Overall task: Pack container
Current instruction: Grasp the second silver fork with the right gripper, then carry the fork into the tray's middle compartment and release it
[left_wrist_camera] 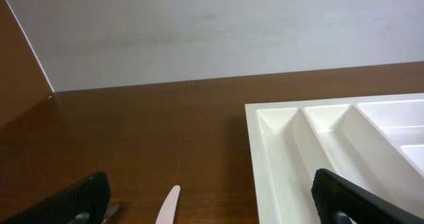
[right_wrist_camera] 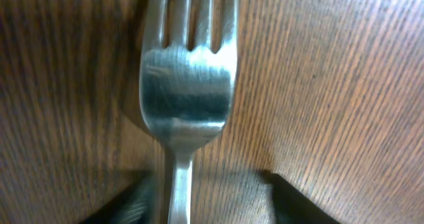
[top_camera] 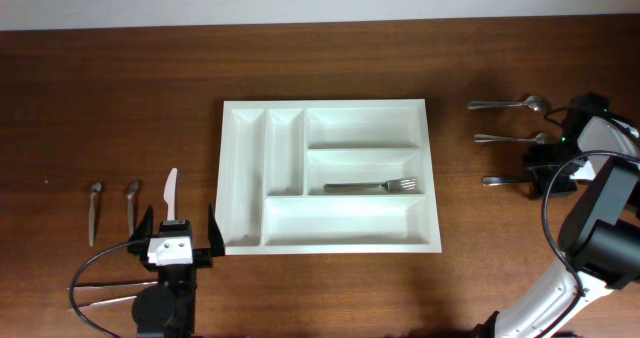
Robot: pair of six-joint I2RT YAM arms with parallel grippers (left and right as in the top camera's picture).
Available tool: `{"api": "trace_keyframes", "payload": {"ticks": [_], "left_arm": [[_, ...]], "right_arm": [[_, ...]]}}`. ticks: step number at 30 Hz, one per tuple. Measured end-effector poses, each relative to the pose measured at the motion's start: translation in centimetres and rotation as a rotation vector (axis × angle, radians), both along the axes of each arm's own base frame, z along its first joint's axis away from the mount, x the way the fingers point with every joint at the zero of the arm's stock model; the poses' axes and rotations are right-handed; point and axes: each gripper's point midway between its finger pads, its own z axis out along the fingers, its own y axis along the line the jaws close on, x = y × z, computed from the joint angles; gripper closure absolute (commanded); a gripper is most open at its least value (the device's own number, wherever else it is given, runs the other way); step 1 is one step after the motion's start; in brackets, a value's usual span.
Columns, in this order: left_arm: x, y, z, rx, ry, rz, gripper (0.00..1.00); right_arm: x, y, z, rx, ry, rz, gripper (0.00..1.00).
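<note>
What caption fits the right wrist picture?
Shiny metal fork on the brown wooden table, the right gripper flanking its handle.

place: robot lab | cues: wooden table point(top_camera: 120, 98), plain white wall point(left_wrist_camera: 199, 32)

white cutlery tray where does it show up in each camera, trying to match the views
overhead: the tray sits in the middle of the picture.
left wrist: the tray fills the lower right, showing one corner and its two narrow compartments.
right wrist: not in it; only a fork close up.
shared landmark: the brown wooden table, seen in all three views.
</note>
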Motion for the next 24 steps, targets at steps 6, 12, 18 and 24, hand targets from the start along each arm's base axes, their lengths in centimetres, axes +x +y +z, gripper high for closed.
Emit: {"api": "trace_keyframes", "payload": {"ticks": [6, 12, 18, 24], "left_arm": [[0.0, 0.0, 0.0, 0.000, 0.000, 0.000, 0.01], [0.0, 0.0, 0.0, 0.000, 0.000, 0.000, 0.01], [0.0, 0.0, 0.0, 0.000, 0.000, 0.000, 0.01], [0.0, 0.0, 0.0, 0.000, 0.000, 0.000, 0.01]], "right_arm": [[-0.6, 0.3, 0.0, 0.013, 0.026, -0.008, 0.96], [-1.3, 0.7, 0.8, 0.033, 0.065, -0.011, 0.96], [0.1, 1.0, 4.5, 0.027, 0.047, -0.025, 0.96], [3.1, 6.1, 10.1, 0.053, -0.067, -0.006, 0.96]]}}
